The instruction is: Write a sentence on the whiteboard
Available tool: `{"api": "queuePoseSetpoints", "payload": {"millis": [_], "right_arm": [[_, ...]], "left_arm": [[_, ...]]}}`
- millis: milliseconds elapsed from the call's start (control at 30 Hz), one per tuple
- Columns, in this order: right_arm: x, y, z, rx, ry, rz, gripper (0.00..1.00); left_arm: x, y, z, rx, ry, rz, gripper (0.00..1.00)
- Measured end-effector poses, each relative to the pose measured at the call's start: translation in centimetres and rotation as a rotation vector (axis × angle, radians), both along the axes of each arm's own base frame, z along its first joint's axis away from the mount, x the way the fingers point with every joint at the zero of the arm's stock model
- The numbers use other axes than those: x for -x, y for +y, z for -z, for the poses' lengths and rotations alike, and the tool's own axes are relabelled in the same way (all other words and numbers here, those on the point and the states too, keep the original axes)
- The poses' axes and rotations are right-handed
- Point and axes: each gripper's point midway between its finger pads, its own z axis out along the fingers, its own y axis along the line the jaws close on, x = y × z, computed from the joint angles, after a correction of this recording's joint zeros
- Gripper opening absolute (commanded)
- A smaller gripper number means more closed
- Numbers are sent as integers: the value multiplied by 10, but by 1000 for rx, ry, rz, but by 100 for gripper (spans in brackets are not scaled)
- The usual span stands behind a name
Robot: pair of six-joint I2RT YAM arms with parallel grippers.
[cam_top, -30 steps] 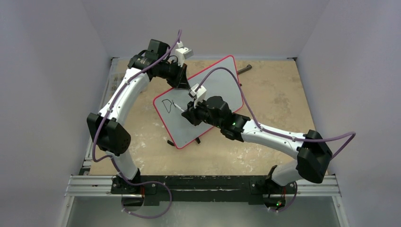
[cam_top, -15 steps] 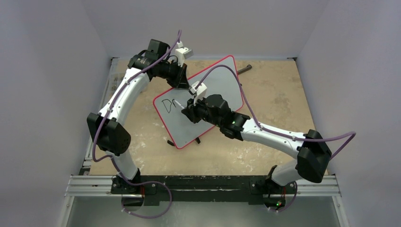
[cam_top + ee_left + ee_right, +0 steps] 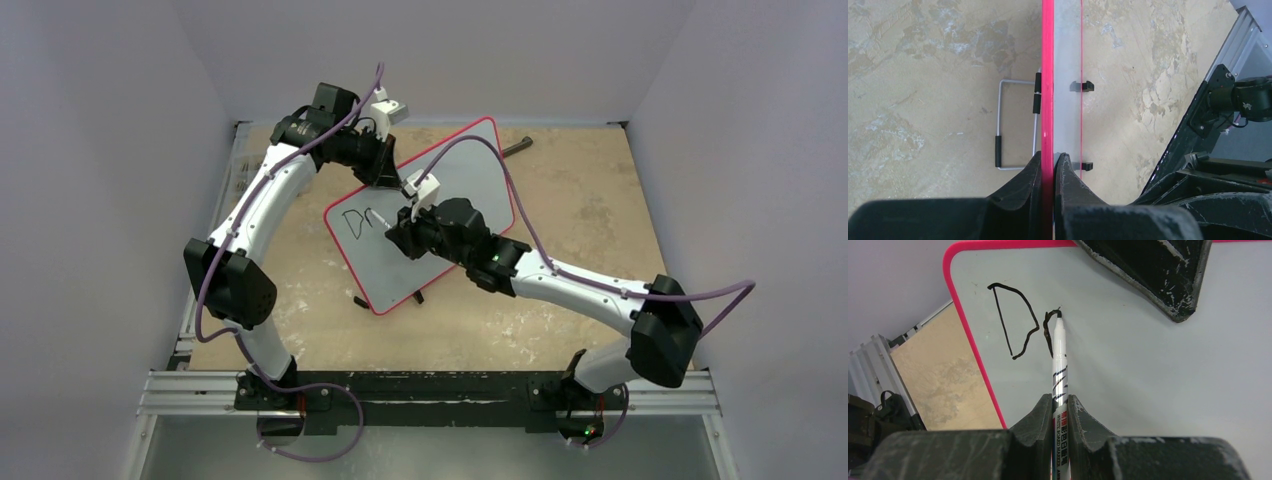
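Jaws of our left gripper (image 3: 1048, 157) clench the whiteboard (image 3: 1067, 50) by its red rim; our right gripper (image 3: 1060, 398) pinches the marker (image 3: 1060, 360), tip touching the sentence (image 3: 1038, 328) at its second letter.

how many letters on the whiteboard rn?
2: a finished D by the whiteboard's red rim; a partial stroke beside it, at the marker tip. More may be hidden.
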Motion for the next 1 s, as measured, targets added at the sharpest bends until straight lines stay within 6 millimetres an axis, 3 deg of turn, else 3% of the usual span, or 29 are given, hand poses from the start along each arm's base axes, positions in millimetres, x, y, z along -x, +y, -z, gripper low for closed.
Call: {"api": "queuePoseSetpoints", "payload": {"millis": [233,433,567,767,1000], "right_arm": [[1,-13,-19,-22,-18,18,0],[18,-37,-75,-120,-91,18,0],[33,-56,-98,-174,-129,16,0],[46,-72,-83,-168,-112,13,0],[52,-79,-58,-121,-60,15,0]], "left_arm": [[0,0,0,0,3,-1,0],[-7,3,4,2,23,-12,0],[-16,6,10,17,53,-23,0],[-31,10,24,47,113,-46,1],[-37,17,33,34,112,-61,18]]}}
